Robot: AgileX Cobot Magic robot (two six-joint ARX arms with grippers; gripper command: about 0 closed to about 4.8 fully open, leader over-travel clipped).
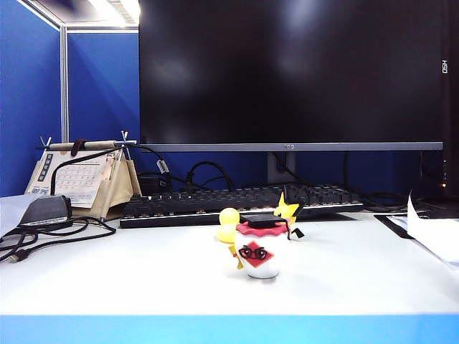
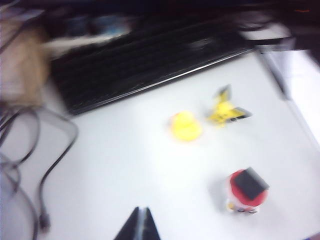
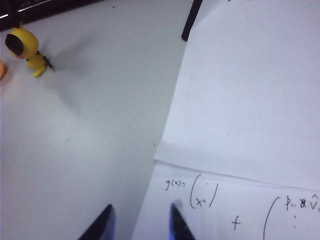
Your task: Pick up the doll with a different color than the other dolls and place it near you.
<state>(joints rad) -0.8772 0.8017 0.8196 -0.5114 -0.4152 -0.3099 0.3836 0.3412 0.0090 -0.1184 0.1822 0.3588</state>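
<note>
The doll with a different color (image 1: 257, 251) is a white egg figure with a red cap rim, a flat black hat and black glasses; it stands on the white table nearest the front edge. Behind it stand the other dolls, a yellow duck (image 1: 229, 224) and a yellow pointed-ear figure (image 1: 287, 209). The blurred left wrist view shows the white doll (image 2: 246, 191), the duck (image 2: 186, 126) and the pointed-ear figure (image 2: 225, 110). My left gripper (image 2: 141, 220) is shut and empty, above bare table, apart from the white doll. My right gripper (image 3: 142, 210) is open and empty over a paper's edge. Neither gripper shows in the exterior view.
A black keyboard (image 1: 237, 204) lies behind the dolls under a large monitor (image 1: 287, 72). A desk calendar (image 1: 86, 175) and loose cables (image 1: 50, 233) sit at the left. Handwritten paper sheets (image 3: 250, 100) lie at the right, and the pointed-ear figure (image 3: 25, 47) shows far from the right gripper.
</note>
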